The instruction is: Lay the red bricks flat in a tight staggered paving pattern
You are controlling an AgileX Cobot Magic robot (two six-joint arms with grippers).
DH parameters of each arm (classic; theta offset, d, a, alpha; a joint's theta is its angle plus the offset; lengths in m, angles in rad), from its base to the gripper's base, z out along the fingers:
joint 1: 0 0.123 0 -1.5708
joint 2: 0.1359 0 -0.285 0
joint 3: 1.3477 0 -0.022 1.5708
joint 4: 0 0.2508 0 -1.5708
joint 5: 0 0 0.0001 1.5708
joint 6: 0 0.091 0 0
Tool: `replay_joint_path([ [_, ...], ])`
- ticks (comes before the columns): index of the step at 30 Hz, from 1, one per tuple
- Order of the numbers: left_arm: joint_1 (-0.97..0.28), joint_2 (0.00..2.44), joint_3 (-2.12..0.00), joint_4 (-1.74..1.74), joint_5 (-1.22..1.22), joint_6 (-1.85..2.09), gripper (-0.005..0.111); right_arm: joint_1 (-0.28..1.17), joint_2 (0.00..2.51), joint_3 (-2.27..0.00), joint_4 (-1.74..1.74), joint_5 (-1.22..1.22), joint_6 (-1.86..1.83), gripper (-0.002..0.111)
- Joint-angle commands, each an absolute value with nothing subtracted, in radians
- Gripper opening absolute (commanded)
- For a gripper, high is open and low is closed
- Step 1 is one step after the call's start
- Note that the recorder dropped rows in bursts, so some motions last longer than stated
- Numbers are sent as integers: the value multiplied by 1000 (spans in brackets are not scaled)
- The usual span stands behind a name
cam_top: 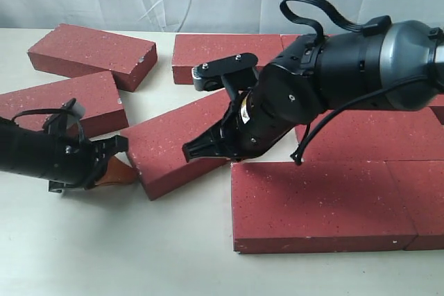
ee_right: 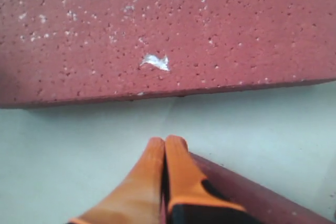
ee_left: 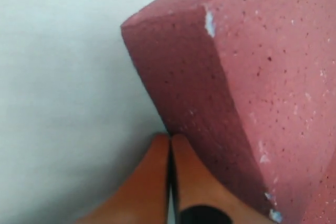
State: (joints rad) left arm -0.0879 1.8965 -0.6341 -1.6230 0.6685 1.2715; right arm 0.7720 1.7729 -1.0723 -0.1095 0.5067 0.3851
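Several dark-red bricks lie flat on the pale table. One tilted brick (cam_top: pixel 173 145) sits askew in the middle, and its short end shows in the right part of the left wrist view (ee_left: pixel 247 77). My left gripper (cam_top: pixel 129 174) is shut, its orange tips (ee_left: pixel 170 140) touching that brick's side near a corner. The right gripper (cam_top: pixel 189 152) is shut and empty and reaches over the tilted brick. In the right wrist view its tips (ee_right: pixel 165 144) hover over bare table between a brick with a white chip (ee_right: pixel 168 35) and another brick's edge (ee_right: pixel 262 195). Two bricks (cam_top: pixel 319 206) (cam_top: pixel 424 199) lie end to end at the front right.
More bricks lie at the back left (cam_top: pixel 94 53), at the left (cam_top: pixel 62 105) and at the back middle (cam_top: pixel 222 53). Another brick (cam_top: pixel 374 133) lies under the right arm. Bare table (cam_top: pixel 139 254) stretches along the front left.
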Motion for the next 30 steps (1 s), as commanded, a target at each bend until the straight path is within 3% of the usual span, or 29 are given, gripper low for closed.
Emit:
replay_joint_path([
  [1,-157,1903,-675,-1658,649,1282,0,768,1773,-1071,-246,497,548,-1],
  [7,-201,1903,-719,-1714,582,1282,0,768,1773,-1071,-530,581,887,-1],
  [14,-202,1903,-721,-1738,556,1282,0,768,1800,-1071,-688,659,1032,-1],
  [30,-202,1903,-773,-1744,556,1282,0,768,2005,-1073,-932,509,1349,-1],
])
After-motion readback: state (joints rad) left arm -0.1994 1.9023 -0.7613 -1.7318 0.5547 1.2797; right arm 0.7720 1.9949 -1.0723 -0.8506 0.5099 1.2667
